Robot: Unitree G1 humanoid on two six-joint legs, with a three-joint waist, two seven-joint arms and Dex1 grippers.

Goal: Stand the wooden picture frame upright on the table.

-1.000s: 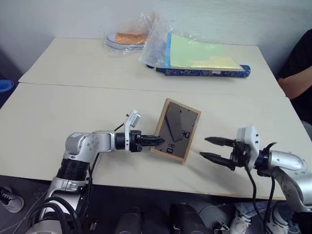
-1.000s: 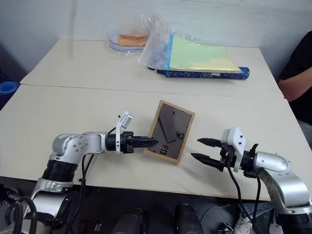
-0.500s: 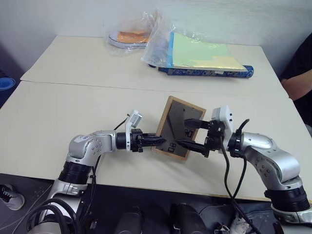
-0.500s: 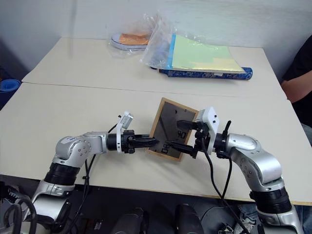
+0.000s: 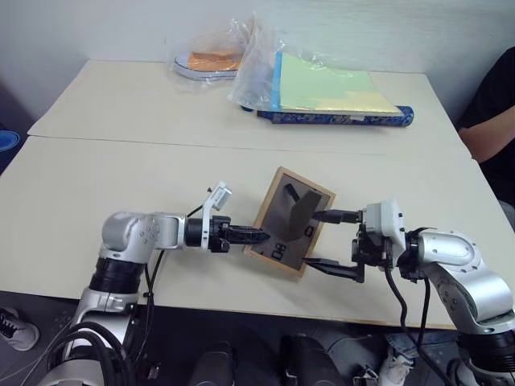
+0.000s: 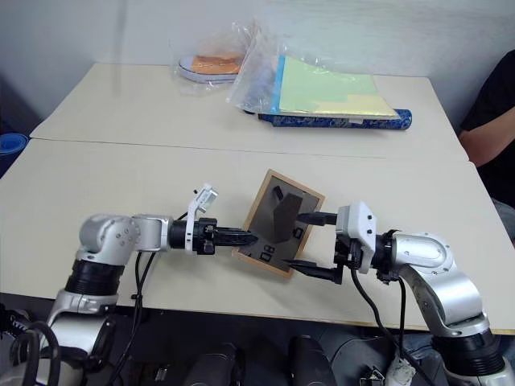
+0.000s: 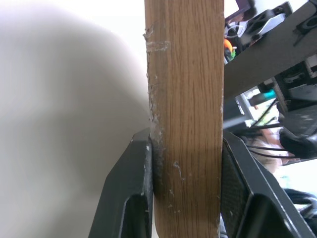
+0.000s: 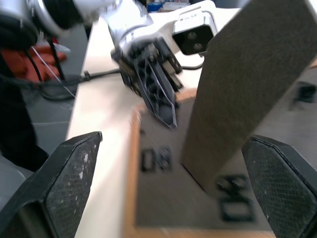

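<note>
Holding wooden picture frame (image 5: 289, 231) by its edge, left gripper (image 5: 256, 236) clamped, frame tilted above table (image 5: 121, 177), dark back up. Stand (image 6: 279, 217) folded out. Right gripper (image 5: 328, 241) spread wide beside frame, empty. Next, judged: tip upright, stand down, then release.

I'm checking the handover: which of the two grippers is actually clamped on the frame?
The left gripper: its fingers pinch the frame's wooden edge. The right gripper is wide open at the frame's other side.
</note>
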